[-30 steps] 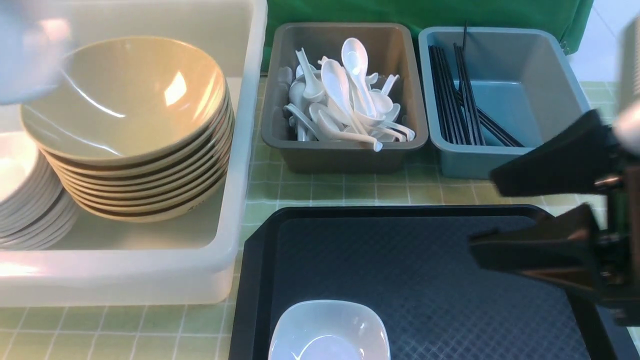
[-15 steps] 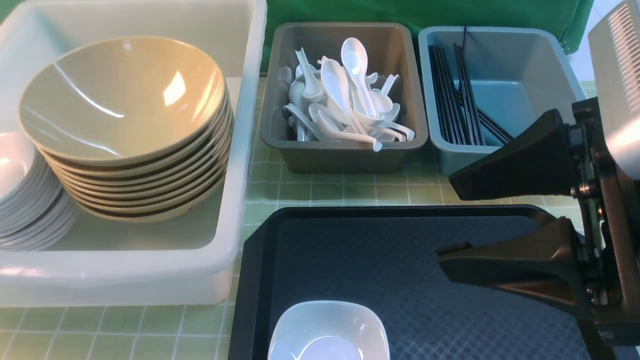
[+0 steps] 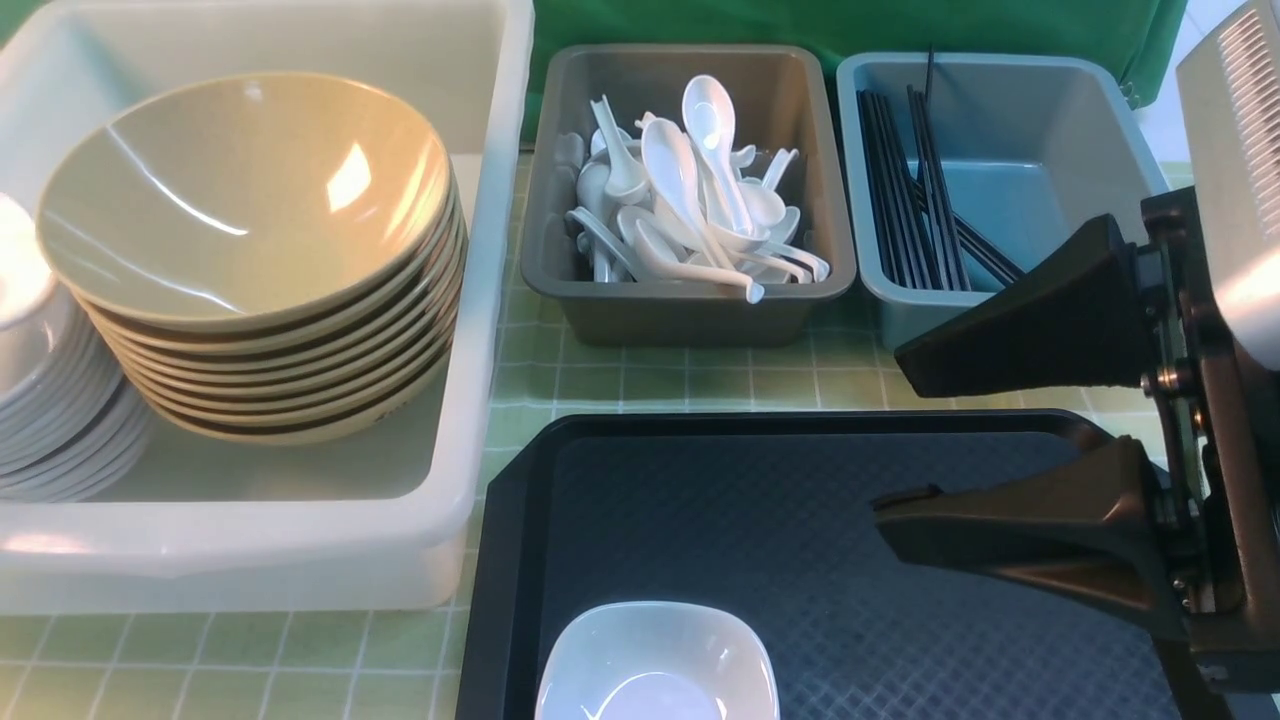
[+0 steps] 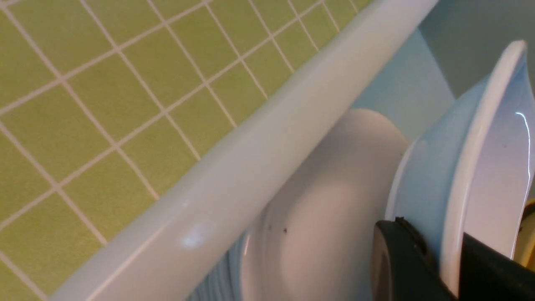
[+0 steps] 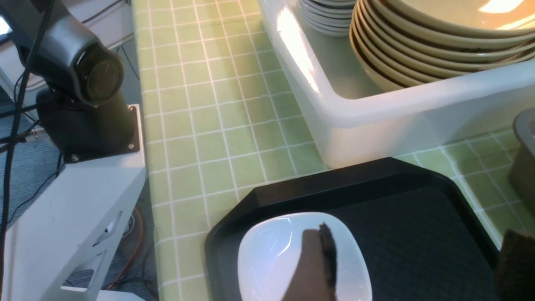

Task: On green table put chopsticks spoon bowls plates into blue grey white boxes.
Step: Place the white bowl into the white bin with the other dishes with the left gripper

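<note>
1. The green table (image 3: 680,380), covered in a pale grid cloth, carries everything.
2. The white box (image 3: 250,560) fills the left side and holds two stacks of crockery.
3. The black tray (image 3: 760,520) lies at the near centre, just right of the white box.
4. The tan bowls (image 3: 240,200) stand nested in one stack inside the white box.
5. The grey box (image 3: 690,320) sits behind the tray, heaped with white spoons (image 3: 690,190).
6. The blue box (image 3: 1050,130) stands just right of the grey box, with black chopsticks (image 3: 915,200) lying along its left side.
7. The stacked plates (image 3: 50,420) sit in the white box, left of the tan bowls.
8. The right gripper (image 3: 890,435) hangs over the tray's right part, its jaws spread wide and holding nothing.
9. The small white dish (image 3: 655,665) rests on the tray's near edge, left of that gripper.
10. The left gripper (image 4: 434,242), seen only in the left wrist view, pinches the rim of a white plate (image 4: 480,138), which tilts steeply above the stacked plates, inside the white box's wall.
</note>
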Tool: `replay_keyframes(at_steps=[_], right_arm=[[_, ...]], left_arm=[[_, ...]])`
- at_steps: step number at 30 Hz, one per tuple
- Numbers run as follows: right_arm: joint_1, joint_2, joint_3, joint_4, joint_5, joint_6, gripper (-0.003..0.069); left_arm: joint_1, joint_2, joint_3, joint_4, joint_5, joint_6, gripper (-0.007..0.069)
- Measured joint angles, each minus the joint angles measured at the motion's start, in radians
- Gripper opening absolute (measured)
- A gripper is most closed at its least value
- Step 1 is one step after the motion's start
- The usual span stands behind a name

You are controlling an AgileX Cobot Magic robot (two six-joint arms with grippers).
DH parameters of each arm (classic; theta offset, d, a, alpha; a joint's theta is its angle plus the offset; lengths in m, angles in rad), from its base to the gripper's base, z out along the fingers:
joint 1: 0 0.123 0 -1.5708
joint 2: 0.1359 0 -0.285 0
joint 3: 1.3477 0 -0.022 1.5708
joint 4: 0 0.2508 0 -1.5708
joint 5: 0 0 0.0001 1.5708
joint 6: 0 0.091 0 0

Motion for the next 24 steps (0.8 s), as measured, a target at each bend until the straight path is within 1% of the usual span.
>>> replay_keyframes(at_steps=[4,12,18,19,21,23,24], right_arm=[[0.0,0.0,0.0,0.001,-0.002,-0.004,0.0542],[0.0,0.0,0.0,0.001,-0.002,-0.005,0.0542],[0.0,0.0,0.0,0.001,-0.002,-0.005,0.0542],[0.0,0.0,0.0,0.001,-0.002,-0.005,0.0542],[0.0,0.0,0.0,0.001,-0.002,-0.005,0.0542],[0.0,0.0,0.0,0.001,-0.002,-0.005,0.0542],[0.0,0.0,0.0,0.001,-0.002,-0.005,0.0542]], left_arm=[[-0.001,0.001,0.036,0.017,-0.016,-0.041,0.002],[-0.001,-0.001,0.064,0.032,-0.04,-0.031,0.0023],[-0.001,-0.003,0.064,0.088,-0.025,-0.017,0.0083],[-0.002,-0.003,0.064,0.093,-0.022,-0.016,0.0125],[-0.005,-0.004,0.064,0.095,-0.021,-0.016,0.015],[-0.016,-0.004,0.064,0.107,-0.02,-0.014,0.023],[-0.025,-0.004,0.064,0.112,-0.018,-0.01,0.0287]])
